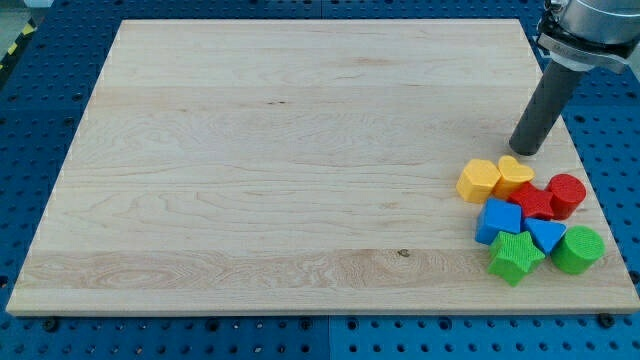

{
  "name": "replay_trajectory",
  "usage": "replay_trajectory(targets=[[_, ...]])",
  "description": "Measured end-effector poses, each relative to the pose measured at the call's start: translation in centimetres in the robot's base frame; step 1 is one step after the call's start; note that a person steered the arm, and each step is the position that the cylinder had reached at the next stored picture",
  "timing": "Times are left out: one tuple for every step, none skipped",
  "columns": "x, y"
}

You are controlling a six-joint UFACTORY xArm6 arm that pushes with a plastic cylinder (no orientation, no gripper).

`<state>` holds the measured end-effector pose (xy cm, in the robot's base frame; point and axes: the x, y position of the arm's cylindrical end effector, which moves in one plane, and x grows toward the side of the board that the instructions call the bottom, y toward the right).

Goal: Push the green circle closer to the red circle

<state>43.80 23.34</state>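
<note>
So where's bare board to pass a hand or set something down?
Everything from the board view's left edge across to the cluster is bare. The lower-right corner is crowded: yellow hexagon, yellow heart, red star, red circle, blue cube, blue triangle, green star, green circle. My tip stands just behind the yellow heart.

Dark rod on a grey arm

My tip [524, 150] ends a smooth, round, dark grey rod, held above in a lighter grey metal collar.

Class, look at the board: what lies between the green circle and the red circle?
In the camera view, the stretch between the green circle and the red circle is bare board; the blue triangle sits just to its left.
</note>
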Motion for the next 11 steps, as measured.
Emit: replay_trajectory(targets=[[0.0, 0.9], [0.0, 4.6], [1.1, 8.0], [1.8, 10.8], [2.4, 11.1], [4.8, 11.1], [7.8, 11.0], [12.1, 10.7], [16.7, 7.9], [17.9, 2.7], [17.9, -1.0]])
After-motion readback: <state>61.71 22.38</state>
